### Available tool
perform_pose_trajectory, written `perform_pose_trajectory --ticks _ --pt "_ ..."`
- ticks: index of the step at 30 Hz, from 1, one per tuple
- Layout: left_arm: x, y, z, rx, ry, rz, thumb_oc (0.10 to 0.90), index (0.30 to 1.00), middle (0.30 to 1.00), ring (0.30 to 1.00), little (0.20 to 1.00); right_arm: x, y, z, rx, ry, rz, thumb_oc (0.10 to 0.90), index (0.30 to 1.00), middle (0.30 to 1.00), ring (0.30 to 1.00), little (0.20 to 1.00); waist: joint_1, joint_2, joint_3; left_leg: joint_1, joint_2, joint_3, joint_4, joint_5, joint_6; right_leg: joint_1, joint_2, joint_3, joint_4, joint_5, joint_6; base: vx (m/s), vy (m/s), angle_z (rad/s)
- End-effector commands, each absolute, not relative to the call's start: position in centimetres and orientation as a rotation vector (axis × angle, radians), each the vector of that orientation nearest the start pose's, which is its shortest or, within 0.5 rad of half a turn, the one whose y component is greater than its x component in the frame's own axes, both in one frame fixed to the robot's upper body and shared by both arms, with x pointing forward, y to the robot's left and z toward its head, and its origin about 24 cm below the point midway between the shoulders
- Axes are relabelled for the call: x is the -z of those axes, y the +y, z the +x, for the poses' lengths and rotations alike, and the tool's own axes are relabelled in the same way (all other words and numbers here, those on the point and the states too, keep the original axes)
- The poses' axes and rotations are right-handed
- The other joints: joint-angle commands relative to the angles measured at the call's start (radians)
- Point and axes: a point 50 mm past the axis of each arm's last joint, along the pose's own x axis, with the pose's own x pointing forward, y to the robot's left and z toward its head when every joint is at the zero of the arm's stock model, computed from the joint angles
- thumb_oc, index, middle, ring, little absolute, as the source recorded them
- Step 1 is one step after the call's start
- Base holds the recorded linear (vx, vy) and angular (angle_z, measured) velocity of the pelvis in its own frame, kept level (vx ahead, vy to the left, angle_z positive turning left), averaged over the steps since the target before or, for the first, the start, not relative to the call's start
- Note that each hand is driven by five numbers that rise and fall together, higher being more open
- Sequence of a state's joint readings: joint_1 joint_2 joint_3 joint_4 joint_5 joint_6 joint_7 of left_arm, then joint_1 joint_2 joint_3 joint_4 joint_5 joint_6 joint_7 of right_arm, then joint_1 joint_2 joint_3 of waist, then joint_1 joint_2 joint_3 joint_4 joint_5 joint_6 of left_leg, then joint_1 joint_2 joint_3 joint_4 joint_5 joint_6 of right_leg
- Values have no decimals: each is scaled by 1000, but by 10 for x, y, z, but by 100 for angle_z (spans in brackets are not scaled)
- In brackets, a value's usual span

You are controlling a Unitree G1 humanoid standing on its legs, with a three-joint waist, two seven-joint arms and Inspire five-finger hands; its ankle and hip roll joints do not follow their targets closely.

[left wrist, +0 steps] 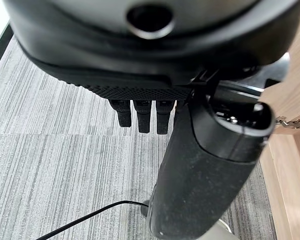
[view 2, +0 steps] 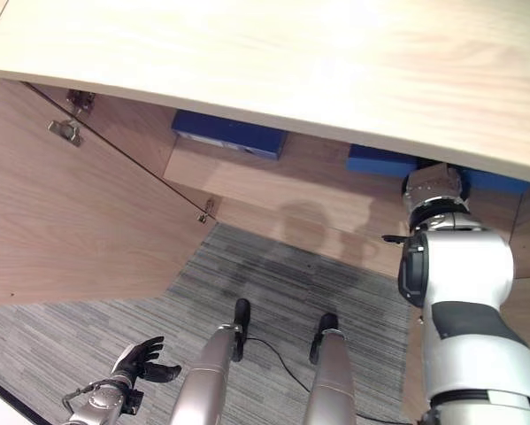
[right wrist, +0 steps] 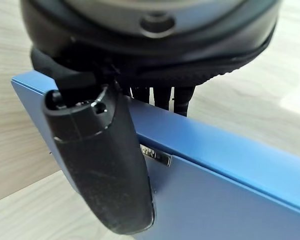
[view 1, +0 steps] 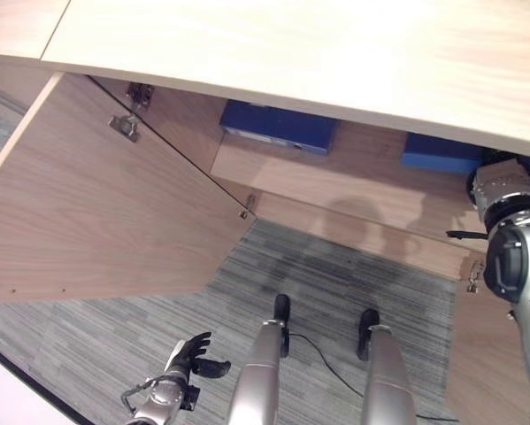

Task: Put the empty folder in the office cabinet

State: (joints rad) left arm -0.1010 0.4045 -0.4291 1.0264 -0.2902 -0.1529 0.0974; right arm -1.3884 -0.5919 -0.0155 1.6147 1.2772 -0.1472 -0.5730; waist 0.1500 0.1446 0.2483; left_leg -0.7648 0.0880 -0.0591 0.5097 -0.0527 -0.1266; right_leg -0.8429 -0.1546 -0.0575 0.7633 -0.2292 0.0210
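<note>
Item: blue folder (right wrist: pixel 225 165), on cabinet shelf (view 1: pixel 335 173), far right.
My right robot hand (right wrist: pixel 102 165) straddles its upper edge, still open; left robot hand (view 1: pixel 194 356) hangs spread.

blue folder (right wrist: pixel 230 165) with a small silver label; a second blue folder (view 1: pixel 278 126) on the shelf. light wood-grain cabinet (view 1: pixel 247 53) and door (view 1: pixel 96 212). grey striped carpet (view 1: pixel 335 283). both hands (view 1: pixel 194 354) are black.
</note>
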Motion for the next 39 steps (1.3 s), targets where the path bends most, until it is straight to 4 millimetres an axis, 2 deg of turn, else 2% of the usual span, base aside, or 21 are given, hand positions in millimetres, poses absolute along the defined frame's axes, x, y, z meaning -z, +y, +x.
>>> perform_pose_trajectory --ticks 1,3,4,5,6,7,10,11,12,13,14,15,17,18,19,21,22,23,25,30,39 --pt "114 264 178 -91 831 410 800 900 900 900 900 -219 -313 388 945 -23 1069 800 900 900 900 900 23 0 43 80 8 9 13 -169 19 142 20 -24 -53 -130 55 -139 1 -1" --pt "115 264 177 -92 834 408 800 900 900 900 900 -216 -312 388 940 -36 1092 800 900 900 900 900 20 2 52 75 11 13 6 -141 21 136 21 -28 -60 -104 51 -66 5 -1" --pt "114 264 177 -92 834 408 800 900 900 900 900 -216 -312 388 940 -36 1092 800 900 900 900 900 19 0 45 84 10 10 9 -167 20 145 22 -22 -56 -128 54 -10 14 -4" --pt "115 264 177 -92 836 401 800 900 900 900 900 -214 -310 389 935 -50 1107 800 900 900 900 900 18 0 53 83 12 16 1 -140 21 144 24 -26 -70 -100 51 90 2 -7" --pt "115 264 177 -92 836 401 800 900 900 900 900 -214 -310 389 935 -50 1107 800 900 900 900 900 17 -1 47 92 11 12 4 -166 20 153 25 -21 -65 -125 54 -110 21 -6" --pt "114 262 179 -102 828 380 800 900 900 900 900 -209 -303 392 923 -58 1134 800 900 900 900 900 13 -1 55 86 14 18 -4 -135 22 148 27 -25 -77 -93 51 -12 9 -5" --pt "114 262 181 -126 823 349 800 900 900 900 900 -204 -277 402 853 -89 1161 800 900 900 900 900 1 -8 60 92 18 21 -10 -130 22 155 33 -18 -89 -84 50 -40 17 -8" --pt "114 262 180 -127 825 349 800 900 900 900 900 -203 -275 402 853 -87 1161 800 900 900 900 900 0 -9 59 94 18 22 -11 -130 22 155 33 -18 -90 -84 50 -4 43 -12" --pt "116 256 180 -125 829 326 800 900 900 900 900 -207 -241 410 728 -167 1163 800 900 900 900 900 -18 -14 69 107 21 29 -28 -122 21 164 39 -13 -106 -71 51 -4 36 -17" --pt "116 257 178 -127 832 326 800 900 900 900 900 -205 -239 410 731 -163 1161 800 900 900 900 900 -20 -15 67 110 21 30 -30 -121 21 166 39 -13 -107 -70 51 -8 45 -21" --pt "117 255 177 -129 837 316 800 900 900 900 900 -212 -227 409 674 -221 1149 800 900 900 900 900 -27 -18 72 117 22 32 -42 -116 20 172 41 -11 -117 -64 52 -16 24 -23" --pt "118 251 175 -125 840 302 800 900 900 900 900 -221 -211 402 580 -328 1146 800 900 900 900 900 -38 -21 81 124 25 34 -54 -110 19 175 42 -8 -127 -54 52 -21 31 -24" --pt "121 247 170 -110 853 295 800 900 900 900 900 -217 -200 387 516 -403 1141 800 900 900 900 900 -49 -27 86 136 24 36 -71 -105 19 184 43 -7 -143 -45 53 -20 14 -14" --pt "122 246 169 -104 859 295 800 900 900 900 900 -211 -198 378 495 -435 1132 800 900 900 900 900 -56 -30 92 138 24 36 -76 -102 19 187 42 -8 -147 -41 54 0 0 0" --pt "124 245 166 -91 876 309 800 900 900 900 900 -196 -196 364 460 -455 1095 800 900 900 900 900 -68 -35 99 144 24 33 -83 -98 19 192 40 -6 -154 -36 55 0 0 0" --pt "125 245 165 -91 878 309 800 900 900 900 900 -195 -195 363 462 -453 1093 800 900 900 900 900 -68 -35 98 145 24 33 -84 -98 19 193 40 -7 -154 -36 55 -4 -2 4" --pt "126 246 164 -107 893 326 800 900 900 900 900 -186 -192 354 428 -454 1047 800 900 900 900 900 -75 -40 105 152 24 33 -91 -94 17 194 39 -7 -157 -32 55 0 0 0" --pt "126 246 164 -107 894 326 800 900 900 900 900 -186 -191 354 429 -454 1046 800 900 900 900 900 -76 -39 104 153 23 33 -92 -94 17 195 38 -7 -157 -32 55 -12 1 -5" --pt "125 249 164 -143 882 313 800 900 900 900 900 -167 -191 340 410 -433 984 800 900 900 900 900 -84 -41 112 160 24 34 -100 -88 17 202 36 -9 -164 -26 57 -4 4 -3" --pt "124 249 163 -180 871 295 800 900 900 900 900 -145 -190 330 422 -387 927 800 900 900 900 900 -87 -42 123 177 20 42 -117 -82 19 215 31 -7 -182 -12 61 0 0 0" --pt "122 246 168 -197 847 274 800 900 900 900 900 -124 -183 315 368 -343 831 800 900 900 900 900 -100 -40 137 191 20 52 -141 -68 22 224 26 -3 -205 3 67 -3 18 -1"
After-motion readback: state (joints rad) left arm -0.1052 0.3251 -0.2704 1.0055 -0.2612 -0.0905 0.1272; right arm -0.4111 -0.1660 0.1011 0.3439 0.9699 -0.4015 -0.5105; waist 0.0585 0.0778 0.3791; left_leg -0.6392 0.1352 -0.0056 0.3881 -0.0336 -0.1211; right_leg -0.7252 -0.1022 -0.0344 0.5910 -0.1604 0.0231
